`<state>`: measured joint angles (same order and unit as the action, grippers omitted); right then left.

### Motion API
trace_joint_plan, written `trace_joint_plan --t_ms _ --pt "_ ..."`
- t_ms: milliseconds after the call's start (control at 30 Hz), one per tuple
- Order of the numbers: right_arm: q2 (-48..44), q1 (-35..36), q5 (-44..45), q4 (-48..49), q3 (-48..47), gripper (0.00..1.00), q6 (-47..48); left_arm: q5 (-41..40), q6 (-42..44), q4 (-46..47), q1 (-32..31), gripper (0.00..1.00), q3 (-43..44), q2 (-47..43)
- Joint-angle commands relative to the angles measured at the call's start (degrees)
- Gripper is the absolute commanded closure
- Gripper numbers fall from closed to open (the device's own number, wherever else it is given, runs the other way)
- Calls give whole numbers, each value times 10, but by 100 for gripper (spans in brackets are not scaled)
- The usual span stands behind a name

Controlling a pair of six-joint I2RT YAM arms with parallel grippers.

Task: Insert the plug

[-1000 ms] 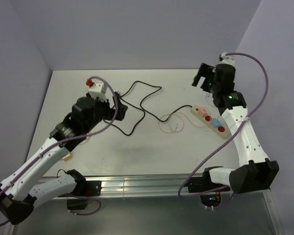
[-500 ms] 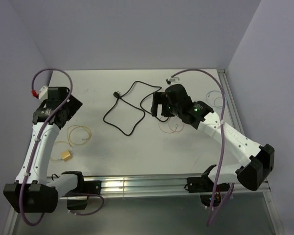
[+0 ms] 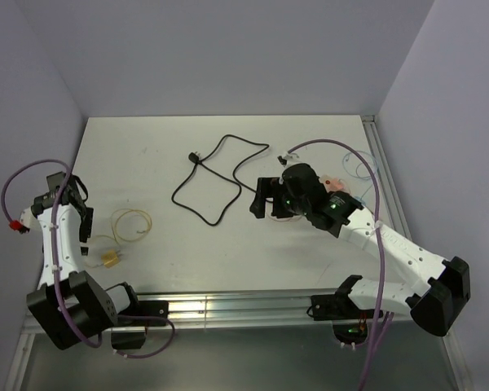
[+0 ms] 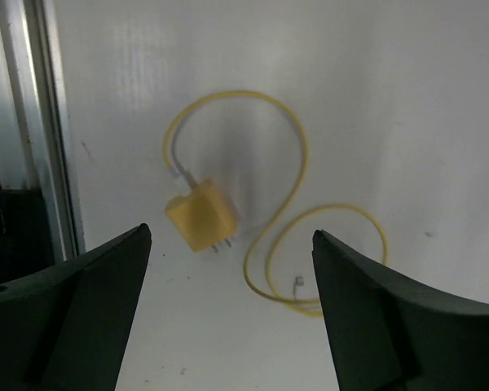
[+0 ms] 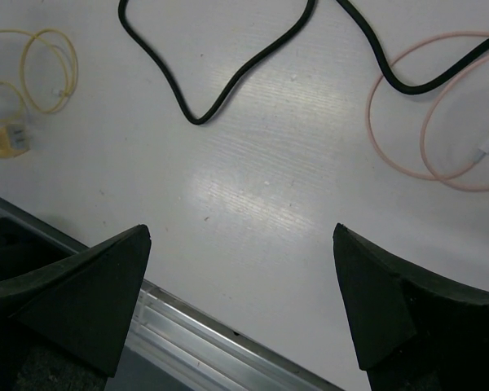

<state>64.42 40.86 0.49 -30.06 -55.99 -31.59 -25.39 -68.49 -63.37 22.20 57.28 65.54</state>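
Table (image 3: 147, 155) is carrying everything; black cable (image 3: 218, 177) is lying in loose loops mid-table, so I'm using it as the reference.

Right arm (image 3: 383, 240) is reaching in from the right of the black cable. Right gripper (image 5: 241, 236) is hanging just right of the cable's right-hand loop, fingers (image 5: 81, 285) spread wide and holding nothing, with bare table showing between them.

Left arm (image 3: 55, 236) is sitting folded well left of the black cable, at the table's left edge. Left gripper (image 4: 228, 230) is pointing down, jaws wide apart and gripping nothing.

Aluminium rail (image 3: 228, 305) is running along the table edge, well nearer the arm bases than the black cable.

Power strip (image 3: 337, 182) is lying right of the black cable, beyond the right gripper. The right arm is hiding most of it, so I can't tell its socket state.

Pink cable (image 5: 428, 138) is coiling just right of the black cable, with the black cable crossing over its loop.

Yellow cable (image 3: 132, 223) is lying in loops left of the black cable, apart from it.

Yellow plug (image 4: 202, 221) is resting on the table at the end of the yellow cable, left of the black cable and nearer the rail. It's showing between the left jaws in the wrist view, untouched, prongs facing the camera-bottom side, and well apart from the power strip.
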Motion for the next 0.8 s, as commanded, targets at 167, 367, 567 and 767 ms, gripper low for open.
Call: trace_joint_plan --t_ms 167,367,567,767 --pt "-33 12 11 18 13 0 28 55 -108 32 36 22 -118 43" --pt "-29 12 9 18 21 0 40 56 -142 65 36 22 -159 85" --pt "-25 12 6 21 32 0 40 67 -143 92 36 25 -160 207" --pt "-31 12 18 12 26 0 38 47 -129 101 36 62 -167 227"
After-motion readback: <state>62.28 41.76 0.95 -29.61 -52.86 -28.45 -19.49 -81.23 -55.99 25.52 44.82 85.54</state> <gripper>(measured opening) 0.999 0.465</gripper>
